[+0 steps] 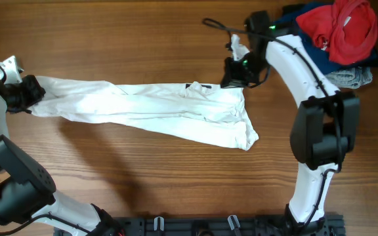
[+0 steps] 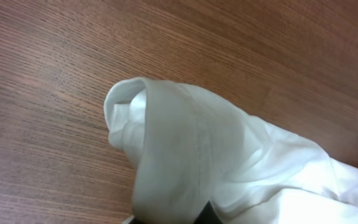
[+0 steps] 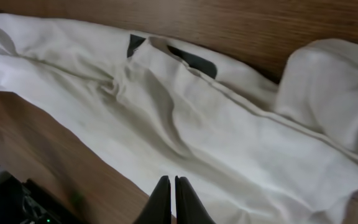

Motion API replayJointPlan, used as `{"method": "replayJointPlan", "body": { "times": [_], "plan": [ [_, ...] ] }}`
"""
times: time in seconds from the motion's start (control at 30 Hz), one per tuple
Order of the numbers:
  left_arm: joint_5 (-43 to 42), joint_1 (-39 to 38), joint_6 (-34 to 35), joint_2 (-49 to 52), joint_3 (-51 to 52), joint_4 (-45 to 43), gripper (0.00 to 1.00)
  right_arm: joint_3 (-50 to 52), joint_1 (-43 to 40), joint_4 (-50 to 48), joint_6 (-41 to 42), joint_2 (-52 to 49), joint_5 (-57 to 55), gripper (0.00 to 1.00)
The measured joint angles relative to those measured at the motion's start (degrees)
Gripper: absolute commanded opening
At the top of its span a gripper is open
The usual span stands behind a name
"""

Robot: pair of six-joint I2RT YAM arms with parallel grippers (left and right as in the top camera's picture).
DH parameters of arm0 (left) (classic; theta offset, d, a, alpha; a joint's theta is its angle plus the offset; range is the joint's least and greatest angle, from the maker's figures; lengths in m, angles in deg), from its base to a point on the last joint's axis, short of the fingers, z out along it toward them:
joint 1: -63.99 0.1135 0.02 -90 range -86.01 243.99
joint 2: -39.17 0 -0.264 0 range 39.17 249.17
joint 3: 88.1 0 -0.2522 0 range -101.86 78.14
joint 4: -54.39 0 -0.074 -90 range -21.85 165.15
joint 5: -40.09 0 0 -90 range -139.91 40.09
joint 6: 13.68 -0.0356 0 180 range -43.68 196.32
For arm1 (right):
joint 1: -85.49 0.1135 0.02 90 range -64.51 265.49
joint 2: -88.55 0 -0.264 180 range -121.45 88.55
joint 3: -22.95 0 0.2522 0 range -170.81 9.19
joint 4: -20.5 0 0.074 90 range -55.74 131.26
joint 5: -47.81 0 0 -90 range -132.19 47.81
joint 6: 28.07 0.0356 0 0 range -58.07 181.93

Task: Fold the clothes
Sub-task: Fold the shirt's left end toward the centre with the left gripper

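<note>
Lying bunched into a long band on the wooden table (image 1: 110, 39), the white T-shirt (image 1: 156, 108) is running from the left gripper (image 1: 30, 92) across to the right gripper (image 1: 237, 71).

Overhead view only: both ends are showing at once. The left end is narrowing into a rope of fabric that is entering the left gripper. The wide end is spreading out below the right gripper, with one rounded corner hanging past it toward the robot's base.

Left wrist view only: a hemmed fold is draping over this gripper's fingers and hiding nearly all of them. Jaws are pressing together and pinching that fold.

Right wrist view only: the two dark fingers are pressing together, tips resting over crumpled white fabric. Cannot tell whether any cloth is caught between them. The collar with its black label (image 3: 194, 59) is lying ahead of these fingertips, and a puffed sleeve is sitting ahead and to the side.

Beyond the right gripper, well apart from the shirt, a red garment (image 1: 346, 26) is sitting on top of a navy garment (image 1: 375, 59) and a grey garment (image 1: 353, 77).
</note>
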Motion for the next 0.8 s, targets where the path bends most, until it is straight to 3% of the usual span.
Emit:
{"method": "replayJointPlan", "body": {
  "times": [0.1,0.5,0.8],
  "plan": [
    [0.6,-1.1,-1.5,-0.5,-0.4,1.0,0.04,0.0,0.2,-1.4,1.9,0.0,0.3,0.04],
    [2.1,-32.0,-5.0,-2.1,-1.0,6.9,0.04,0.0,-9.0,-2.8,2.4,0.0,1.6,0.04],
    [2.3,-46.1,-4.1,-1.3,-1.0,7.0,0.08,0.0,-14.6,-3.3,-0.5,0.0,4.2,0.04]
  ]
}}
